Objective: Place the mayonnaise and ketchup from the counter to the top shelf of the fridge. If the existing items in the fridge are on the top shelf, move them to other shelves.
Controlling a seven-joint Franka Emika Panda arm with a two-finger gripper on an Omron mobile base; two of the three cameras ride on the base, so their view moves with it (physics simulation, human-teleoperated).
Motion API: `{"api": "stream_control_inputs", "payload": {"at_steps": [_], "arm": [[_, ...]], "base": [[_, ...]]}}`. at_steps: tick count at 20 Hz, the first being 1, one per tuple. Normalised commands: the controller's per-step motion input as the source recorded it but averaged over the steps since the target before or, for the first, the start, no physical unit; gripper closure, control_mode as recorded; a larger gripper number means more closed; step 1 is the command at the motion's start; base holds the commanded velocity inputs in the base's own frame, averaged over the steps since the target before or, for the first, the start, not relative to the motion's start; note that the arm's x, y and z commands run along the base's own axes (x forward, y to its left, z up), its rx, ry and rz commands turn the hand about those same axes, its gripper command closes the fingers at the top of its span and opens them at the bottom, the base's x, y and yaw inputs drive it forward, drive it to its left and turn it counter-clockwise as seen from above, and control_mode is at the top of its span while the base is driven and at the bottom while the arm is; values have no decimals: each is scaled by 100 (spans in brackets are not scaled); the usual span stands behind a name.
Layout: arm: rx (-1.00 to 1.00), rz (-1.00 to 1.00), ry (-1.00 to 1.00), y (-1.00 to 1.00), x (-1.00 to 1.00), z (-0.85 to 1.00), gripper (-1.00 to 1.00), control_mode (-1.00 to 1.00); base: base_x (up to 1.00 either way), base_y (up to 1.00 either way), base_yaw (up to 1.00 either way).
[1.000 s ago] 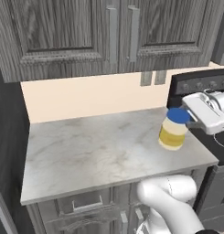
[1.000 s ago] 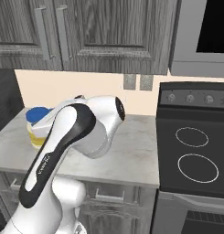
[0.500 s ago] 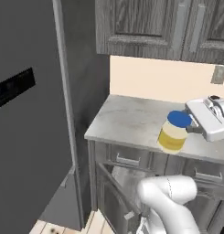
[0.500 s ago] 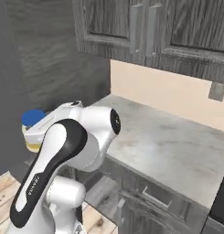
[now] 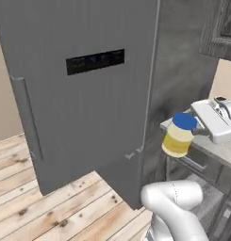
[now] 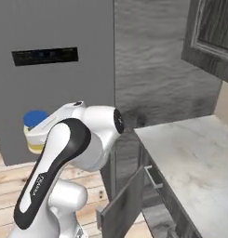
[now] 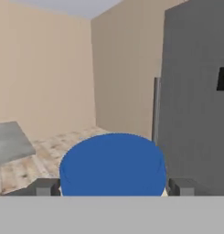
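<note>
A white robot arm's tool (image 5: 198,133) grips the mayonnaise (image 5: 177,137), a cream jar with a blue lid, from its 3 o'clock side, holding it upright in the air beyond the end of the marbled tabletop (image 5: 207,146). At the jar's 9 o'clock stands the grey fridge (image 5: 84,99), its door bearing a dark panel and a long handle. Wood flooring (image 5: 60,207) runs across 7 o'clock.
</note>
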Motion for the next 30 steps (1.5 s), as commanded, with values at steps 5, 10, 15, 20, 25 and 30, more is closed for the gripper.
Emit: {"api": "stream_control_inputs", "payload": {"at_steps": [5,10,15,20,25,30], "arm": [[0,0,0,0,0,0,100,100],[0,0,0,0,0,0,100,100],[0,0,0,0,0,0,100,100],[0,0,0,0,0,0,100,100],[0,0,0,0,0,0,100,100],[0,0,0,0,0,0,100,100]], "base": [[-64,17,87],[-45,94,68],[-26,100,50],[51,100,16],[100,53,-7],[100,31,-13]]}}
